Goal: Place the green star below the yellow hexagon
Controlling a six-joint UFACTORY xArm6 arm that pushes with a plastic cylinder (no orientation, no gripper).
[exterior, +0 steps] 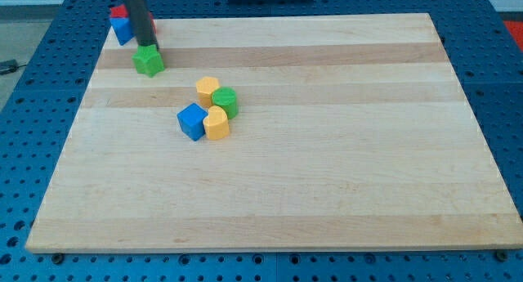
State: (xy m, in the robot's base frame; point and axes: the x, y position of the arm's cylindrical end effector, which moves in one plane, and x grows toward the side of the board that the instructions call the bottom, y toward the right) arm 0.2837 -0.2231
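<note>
The green star (149, 61) lies near the view's top left of the wooden board (327, 192). My tip (147, 46) rests right at the star's upper edge, touching or nearly touching it. The yellow hexagon (207, 90) sits lower and to the right, in a tight cluster near the board's middle left. The star is up and to the left of the hexagon, with a gap between them.
The cluster also holds a green round block (225, 102), a blue block (193, 121) and a yellow heart-like block (216, 123). A blue block (122, 29) and a red block (119, 13) sit at the top left corner, partly behind the rod.
</note>
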